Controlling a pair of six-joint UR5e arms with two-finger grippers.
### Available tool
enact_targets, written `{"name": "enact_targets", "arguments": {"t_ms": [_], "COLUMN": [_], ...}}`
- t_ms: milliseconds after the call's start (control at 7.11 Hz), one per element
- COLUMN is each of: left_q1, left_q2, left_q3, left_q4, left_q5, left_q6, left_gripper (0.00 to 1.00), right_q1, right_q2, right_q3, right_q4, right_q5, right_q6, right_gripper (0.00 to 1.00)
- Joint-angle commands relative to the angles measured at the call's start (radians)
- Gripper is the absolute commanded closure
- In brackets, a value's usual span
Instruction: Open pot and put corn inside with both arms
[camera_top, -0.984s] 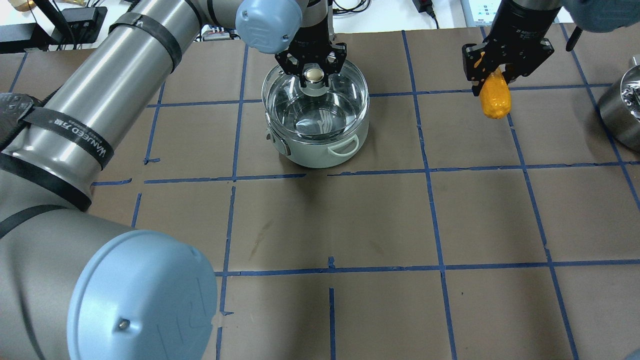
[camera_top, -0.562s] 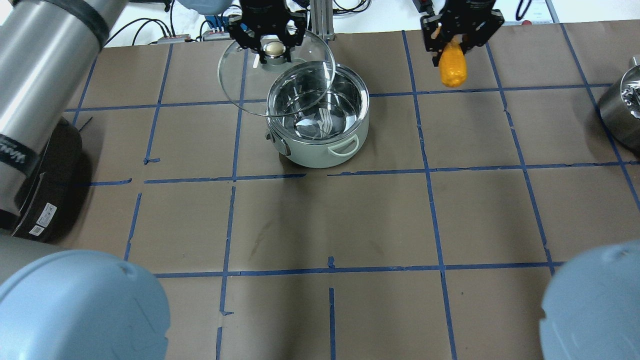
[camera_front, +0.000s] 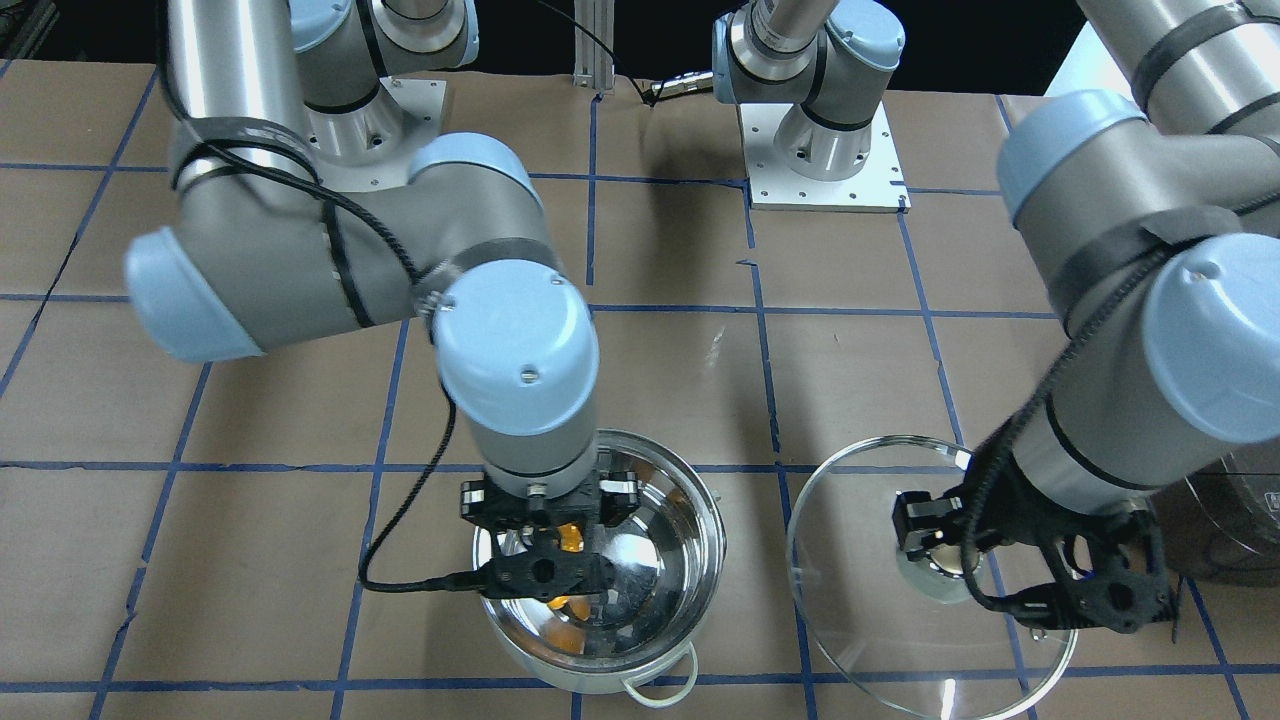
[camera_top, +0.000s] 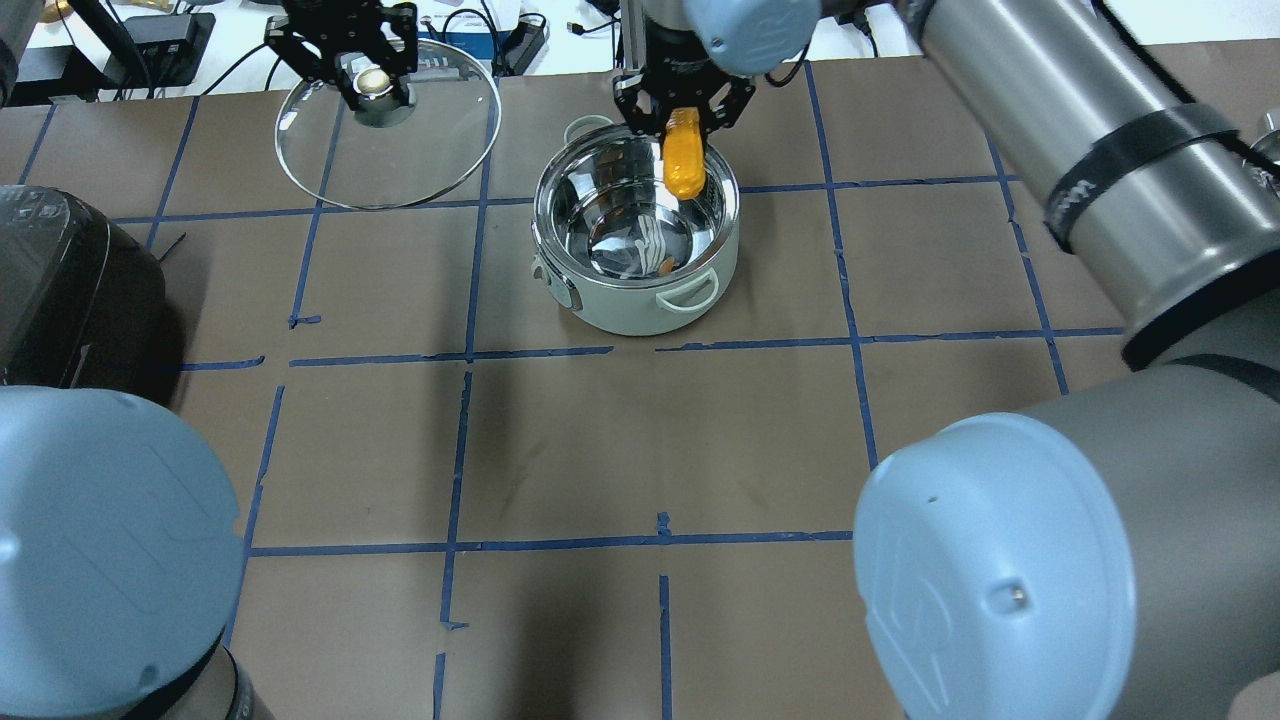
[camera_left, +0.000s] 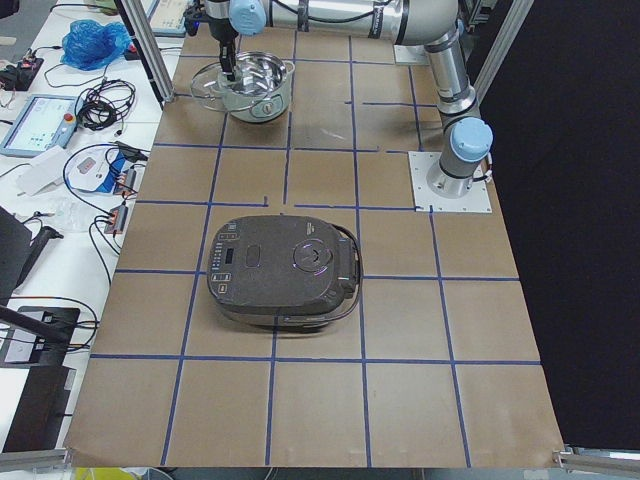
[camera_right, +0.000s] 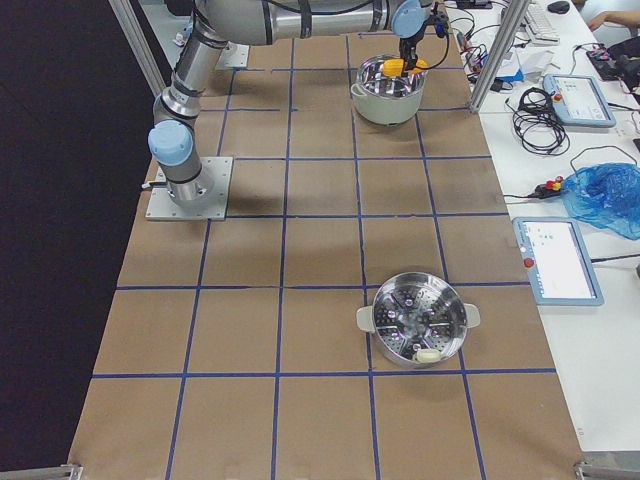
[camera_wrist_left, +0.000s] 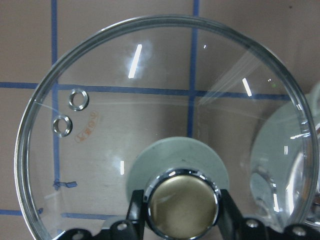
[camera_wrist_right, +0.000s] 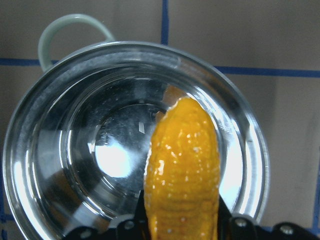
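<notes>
Clamped in right fingers (camera_top: 723, 108) — orange-yellow plastic corn cob (camera_top: 684, 165) over round shiny steel pot (camera_top: 640, 310). Clamped in left fingers (camera_wrist_left: 135, 212) — round knob (camera_wrist_left: 182, 202) of clear glass lid (camera_top: 440, 150), pot's 10 o'clock.

Corn (camera_top: 684, 165): orange-yellow, bumpy, with pale glints. Pot (camera_top: 620, 310): pale grey-green outside, mirror-bright steel inside; lid (camera_top: 440, 150) is clear glass with a steel rim, a pale green disc and a brass-coloured knob (camera_wrist_left: 182, 202). Table (camera_top: 700, 440): brown paper crossed by a blue tape grid; rice cooker (camera_left: 285, 268) dark, near black; arms (camera_top: 1060, 110) silver-grey with black bands and light-blue caps.
</notes>
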Motion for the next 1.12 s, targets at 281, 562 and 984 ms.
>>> {"name": "enact_targets", "arguments": {"t_ms": [281,562,984], "left_q1": [0.077,0.078,0.078], "left_q2": [-0.118,-0.119,-0.107], "left_q3": [-0.217,-0.243,-0.302], "left_q4": [0.302,0.288,0.305], "left_q5": [-0.019,-0.013,-0.008], "left_q6": [0.08,0.08,0.066], "left_gripper": [0.97,0.97,0.02], "right_q1": [0.053,0.053,0.007], "right_q2": [0.05,0.024,-0.072], "right_q3": [0.123,0.148,0.135], "right_q4": [-0.162,-0.172,-0.072], "right_q5": [-0.021,-0.024,-0.012], "right_q6": [-0.025,-0.041,-0.026], "right_gripper": [0.01,0.0,0.0]}}
